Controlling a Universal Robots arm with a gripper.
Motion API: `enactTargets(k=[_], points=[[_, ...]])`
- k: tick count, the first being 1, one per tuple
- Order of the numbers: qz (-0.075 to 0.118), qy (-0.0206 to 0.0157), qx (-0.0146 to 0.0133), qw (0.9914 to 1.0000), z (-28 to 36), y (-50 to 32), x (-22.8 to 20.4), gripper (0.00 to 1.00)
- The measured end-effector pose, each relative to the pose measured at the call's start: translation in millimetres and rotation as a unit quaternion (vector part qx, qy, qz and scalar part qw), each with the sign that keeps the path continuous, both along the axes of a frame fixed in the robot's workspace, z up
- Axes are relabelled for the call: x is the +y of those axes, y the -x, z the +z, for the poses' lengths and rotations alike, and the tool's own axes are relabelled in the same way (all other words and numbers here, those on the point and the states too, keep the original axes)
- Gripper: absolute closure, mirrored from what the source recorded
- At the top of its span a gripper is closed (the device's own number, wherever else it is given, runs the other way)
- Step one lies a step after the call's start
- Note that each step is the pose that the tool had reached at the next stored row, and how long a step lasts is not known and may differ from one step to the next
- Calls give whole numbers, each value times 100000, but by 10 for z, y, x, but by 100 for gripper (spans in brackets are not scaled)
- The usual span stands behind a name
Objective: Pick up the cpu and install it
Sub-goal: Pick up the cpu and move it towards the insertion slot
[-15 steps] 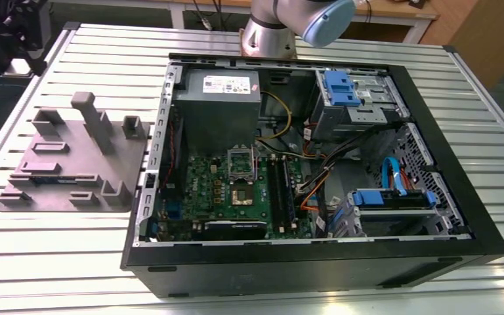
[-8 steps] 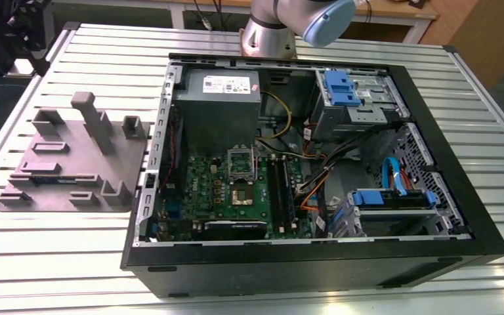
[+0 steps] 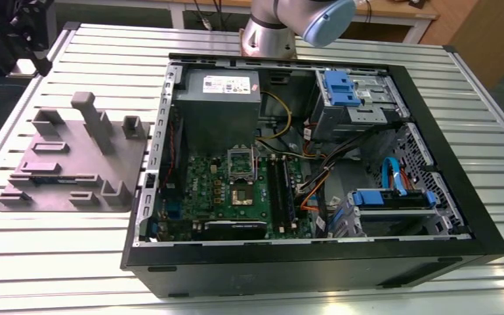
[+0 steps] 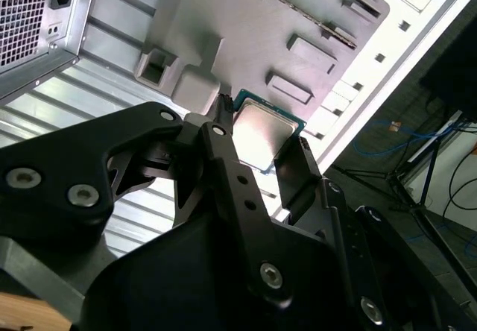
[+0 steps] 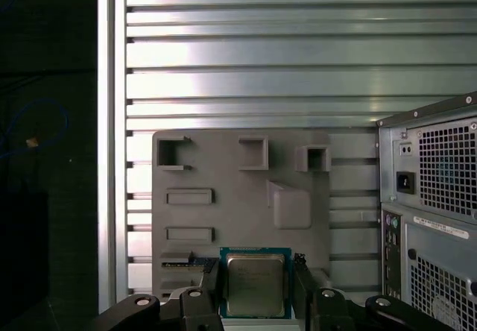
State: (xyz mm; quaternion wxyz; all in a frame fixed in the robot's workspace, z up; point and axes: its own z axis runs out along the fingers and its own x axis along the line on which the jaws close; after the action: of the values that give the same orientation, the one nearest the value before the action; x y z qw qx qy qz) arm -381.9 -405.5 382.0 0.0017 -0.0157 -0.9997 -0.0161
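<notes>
The cpu (image 5: 255, 286) top is shiny metal; the tray (image 5: 238, 219) matt plastic; the table (image 5: 261, 48) ribbed metal.

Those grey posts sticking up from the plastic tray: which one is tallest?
The narrow middle post; in the exterior view it rises well above the left post and the right post beside it.

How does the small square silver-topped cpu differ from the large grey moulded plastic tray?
Size: the small silver-topped cpu is far smaller than the large grey moulded tray. Surface: the cpu's top is flat, shiny metal; the tray is matte, with raised posts and pockets. State: the cpu is held between the fingers of the black gripper; the tray lies on the ribbed metal table. Both are roughly square.
</notes>
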Motion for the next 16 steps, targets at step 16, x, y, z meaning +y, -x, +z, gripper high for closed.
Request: enactTargets(k=[16], points=[[-1,-3,-2,100000,0,-57,0,53]])
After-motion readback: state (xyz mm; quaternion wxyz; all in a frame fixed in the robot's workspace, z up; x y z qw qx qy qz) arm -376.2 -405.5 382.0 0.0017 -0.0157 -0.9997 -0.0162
